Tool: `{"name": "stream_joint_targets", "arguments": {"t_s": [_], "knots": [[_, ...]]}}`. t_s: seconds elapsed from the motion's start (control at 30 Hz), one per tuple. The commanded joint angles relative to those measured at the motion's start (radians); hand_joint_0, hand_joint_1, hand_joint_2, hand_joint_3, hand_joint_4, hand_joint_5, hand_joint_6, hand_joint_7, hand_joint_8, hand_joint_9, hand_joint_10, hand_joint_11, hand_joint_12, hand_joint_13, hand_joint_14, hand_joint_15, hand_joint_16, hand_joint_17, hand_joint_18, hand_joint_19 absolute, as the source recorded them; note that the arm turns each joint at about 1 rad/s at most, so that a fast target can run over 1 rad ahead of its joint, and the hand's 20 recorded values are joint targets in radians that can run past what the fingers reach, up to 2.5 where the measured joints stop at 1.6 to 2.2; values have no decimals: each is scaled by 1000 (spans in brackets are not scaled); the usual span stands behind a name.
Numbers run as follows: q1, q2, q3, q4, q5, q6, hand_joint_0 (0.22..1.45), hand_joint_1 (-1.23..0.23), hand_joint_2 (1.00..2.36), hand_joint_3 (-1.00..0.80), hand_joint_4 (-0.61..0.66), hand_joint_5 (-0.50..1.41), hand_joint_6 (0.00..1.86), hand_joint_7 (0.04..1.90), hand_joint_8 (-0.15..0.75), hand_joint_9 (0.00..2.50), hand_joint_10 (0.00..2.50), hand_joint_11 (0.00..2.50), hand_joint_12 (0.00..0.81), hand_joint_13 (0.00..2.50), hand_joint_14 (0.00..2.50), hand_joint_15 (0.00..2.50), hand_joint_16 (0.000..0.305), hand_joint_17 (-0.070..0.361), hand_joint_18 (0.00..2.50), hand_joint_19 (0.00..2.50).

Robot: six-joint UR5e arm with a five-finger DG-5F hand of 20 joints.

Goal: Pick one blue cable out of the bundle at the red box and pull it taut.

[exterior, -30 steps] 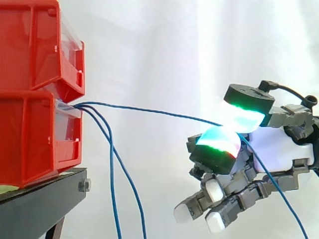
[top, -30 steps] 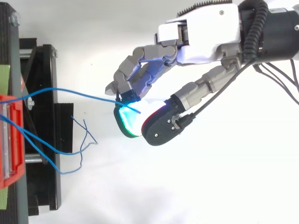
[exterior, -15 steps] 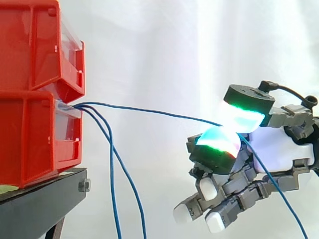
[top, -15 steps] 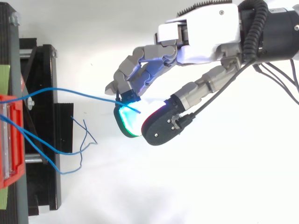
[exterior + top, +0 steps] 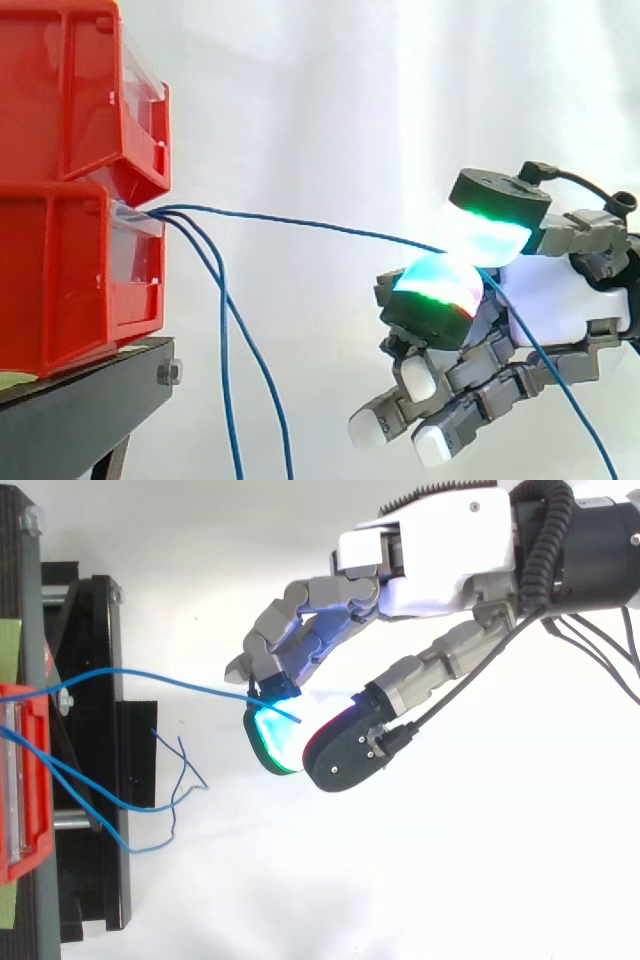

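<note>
Several thin blue cables come out of the lower red box (image 5: pixel 70 270) at its front. One blue cable (image 5: pixel 300 224) runs almost straight from the box to my hand (image 5: pixel 560 295) at the right. Two glowing fingertips (image 5: pixel 440 290) pinch it, one above and one below. Past the pinch, the cable's free end (image 5: pixel 560 385) drops down to the right. From above, the same cable (image 5: pixel 150 678) leads from the box (image 5: pixel 22 780) to the green-glowing pad (image 5: pixel 268 735). Two other blue cables (image 5: pixel 228 380) hang loose from the box.
A second red box (image 5: pixel 80 90) is stacked on the lower one. Both stand on a black stand (image 5: pixel 80 400), seen from above as a dark frame (image 5: pixel 95 780). A white curtain is behind, and the white floor is below.
</note>
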Motion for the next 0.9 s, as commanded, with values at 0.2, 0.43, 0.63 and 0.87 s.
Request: {"name": "stream_joint_targets", "arguments": {"t_s": [0.2,0.43,0.63,0.87], "knots": [[0,0,0,0,0,0,628,-797,1026,-21,-4,-169,905,1246,238,683,12,516,389,362,2,81,57,129,418,201],[0,0,0,0,0,0,629,-798,1026,-22,-5,-169,906,1243,236,695,10,520,389,362,3,83,57,129,413,189],[0,0,0,0,0,0,628,-797,1026,-19,-3,-169,905,1246,234,696,10,524,389,363,2,88,57,129,408,185],[0,0,0,0,0,0,628,-797,1026,-22,-7,-169,906,1234,235,698,10,523,387,367,4,82,57,129,408,185]]}}
